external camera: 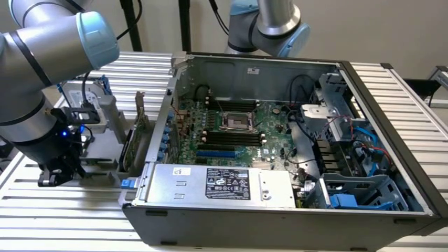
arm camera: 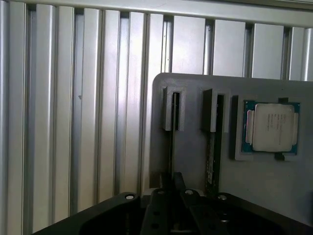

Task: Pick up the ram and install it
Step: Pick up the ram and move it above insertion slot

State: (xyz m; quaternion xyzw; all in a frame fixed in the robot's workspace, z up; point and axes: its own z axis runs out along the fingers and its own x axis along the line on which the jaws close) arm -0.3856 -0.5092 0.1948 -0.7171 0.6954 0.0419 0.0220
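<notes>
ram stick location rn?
Thin green ram stick stands on edge in a slot of the grey holder tray, beside the silver square processor chip; the tray lies at the exterior view's left, outside the open computer case.

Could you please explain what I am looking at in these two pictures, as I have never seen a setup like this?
This is a robot arm with a gripper at its end. One picture comes from a camera standing off the arm, the other from a camera on its wrist, looking past the gripper. On the slatted metal table lies an open computer case with its motherboard exposed. At the exterior view's left of the case stands a grey holder. It carries a processor chip and two memory sticks set on edge in slots. The gripper is down at one of them, the ram; the second stick is beside it. The ram sits in its slot, and I cannot tell whether it is gripped.
</notes>
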